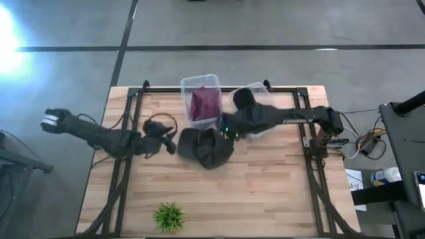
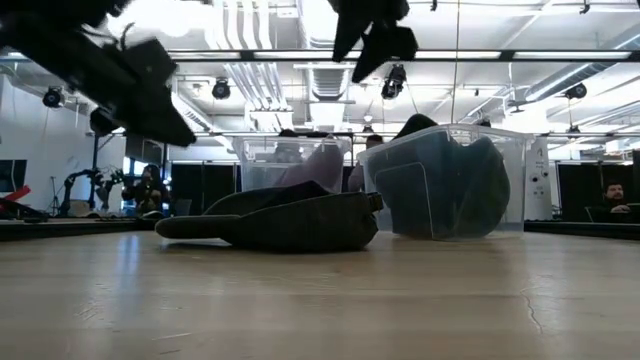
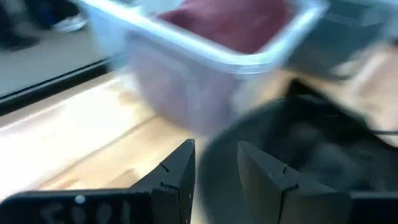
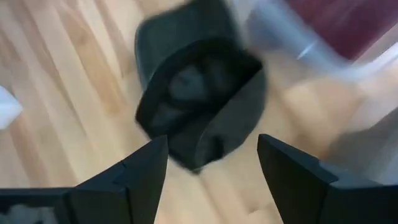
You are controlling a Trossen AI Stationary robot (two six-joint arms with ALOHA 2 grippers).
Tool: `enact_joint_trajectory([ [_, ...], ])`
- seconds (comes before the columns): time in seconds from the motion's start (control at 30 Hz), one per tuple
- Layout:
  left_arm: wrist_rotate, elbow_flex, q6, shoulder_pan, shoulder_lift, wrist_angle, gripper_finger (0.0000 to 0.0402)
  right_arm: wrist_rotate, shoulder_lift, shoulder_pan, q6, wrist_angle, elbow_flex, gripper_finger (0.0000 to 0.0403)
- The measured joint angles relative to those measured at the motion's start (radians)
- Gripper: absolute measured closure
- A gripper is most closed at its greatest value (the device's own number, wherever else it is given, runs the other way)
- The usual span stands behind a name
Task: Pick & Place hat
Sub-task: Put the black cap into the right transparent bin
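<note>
Grey floor with dark seams; ceiling ducts brightly lit.

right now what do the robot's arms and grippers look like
Both arms are dark, jointed and slim. The left gripper has two flat black fingers with angular tips and small notch marks; white lettering shows on its base. The right gripper has matching wide black fingers. The right arm shows small green lights near its wrist.

A dark hat lies flat on the wooden table, its brim pointing left. Just behind it stand two clear plastic bins, the nearer one holding something dark. Two dark arms reach in from above, one upper left, one top centre, both off the table
</note>
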Motion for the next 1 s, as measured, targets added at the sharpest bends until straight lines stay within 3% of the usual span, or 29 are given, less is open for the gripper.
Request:
enact_joint_trajectory([
  [0.13, 0.218, -0.026, 0.079, 0.186, 0.012, 0.034, 0.0287, -0.073, 0.016, 0.038, 0.144, 0.172, -0.108, 0.0174],
  [0.3, 0.474, -0.055, 0.241, 0.391, 0.016, 0.141, 0.0287, -0.089, 0.053, 0.050, 0.261, 0.354, -0.244, 0.0181],
  [0.47, 0.845, -0.084, 0.463, 0.515, 0.011, 0.257, 0.0287, -0.092, 0.067, 0.048, 0.326, 0.451, -0.385, 0.0181],
  [0.67, 0.907, -0.085, 0.609, 0.582, 0.061, 0.256, 0.0287, -0.097, 0.060, 0.056, 0.417, 0.579, -0.501, 0.0181],
  [0.8, 0.960, -0.085, 0.677, 0.600, 0.130, 0.287, 0.0287, -0.100, 0.060, 0.073, 0.429, 0.595, -0.513, 0.0181],
  [1.0, 0.963, -0.085, 0.703, 0.605, 0.237, 0.411, 0.0287, -0.099, 0.061, 0.076, 0.437, 0.591, -0.524, 0.0181],
])
